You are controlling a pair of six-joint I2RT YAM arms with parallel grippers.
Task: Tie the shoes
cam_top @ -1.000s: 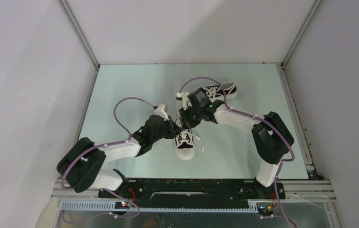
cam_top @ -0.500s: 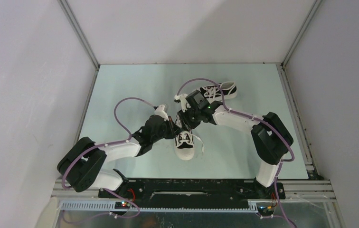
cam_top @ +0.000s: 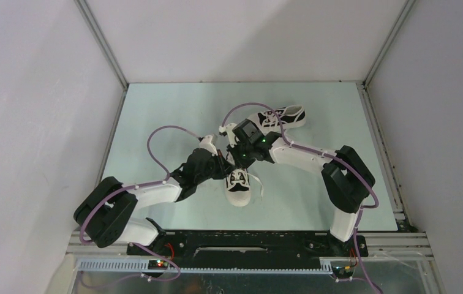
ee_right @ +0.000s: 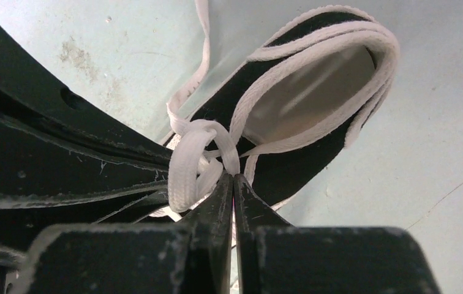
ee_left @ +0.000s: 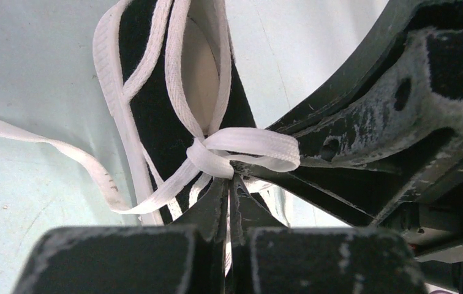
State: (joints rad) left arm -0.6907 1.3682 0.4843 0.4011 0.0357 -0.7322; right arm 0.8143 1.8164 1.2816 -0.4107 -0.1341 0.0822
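one shoe (cam_top: pixel 239 187) sits mid-table (cam_top: pixel 155 110), toe toward the near edge. left jaws and right jaws meet over it, each pinched tight on its white lace (ee_left: pixel 253 142) at the knot. the second shoe (cam_top: pixel 284 116) lies nearer the far edge.

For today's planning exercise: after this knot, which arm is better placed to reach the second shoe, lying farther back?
Probably right: the far shoe lies just beyond the right fingers; the left fingers, also pinching the near shoe's lace, sit about as near, but that shoe is on the right arm's side.
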